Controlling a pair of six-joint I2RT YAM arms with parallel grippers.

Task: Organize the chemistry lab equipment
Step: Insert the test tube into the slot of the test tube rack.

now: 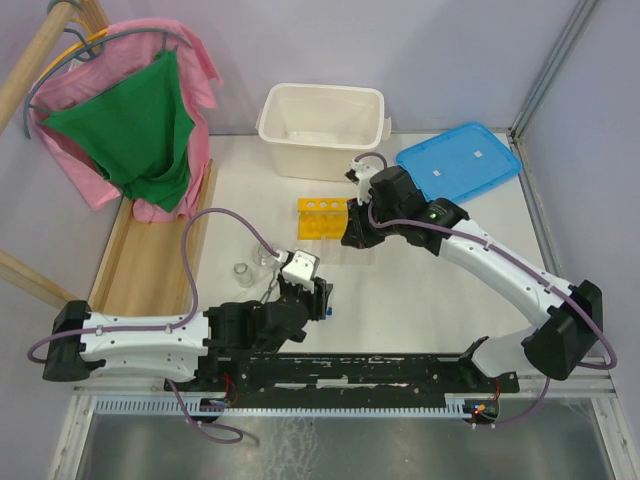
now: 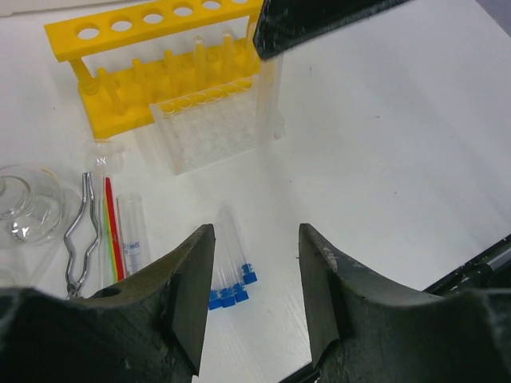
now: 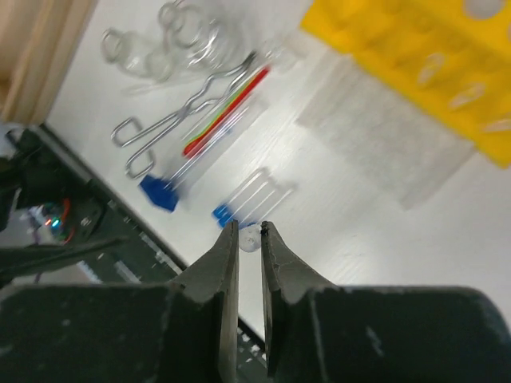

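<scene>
From above, the yellow test-tube rack (image 1: 322,218) stands on the white table (image 1: 430,290), in front of the white tub (image 1: 320,125) and to the left of the blue lid (image 1: 458,162). The right gripper (image 1: 352,238) hangs just beside the rack's right end, and the left gripper (image 1: 315,296) hangs well above the table in front of the rack. In the left wrist view its fingers (image 2: 192,287) stand wide with nothing between them, above a cluster of blue-capped tubes (image 2: 233,283) lying flat. Metal tongs (image 2: 78,235), a red rod (image 2: 112,227) and a glass flask (image 2: 28,203) lie to their left. The tubes look light, smooth and apt to roll, so a pinch across the barrel near the cap seems safest; the glass wants a gentle squeeze. In the right wrist view the fingers (image 3: 219,271) are nearly together on what looks like a clear tube (image 3: 249,240) seen end-on.
</scene>
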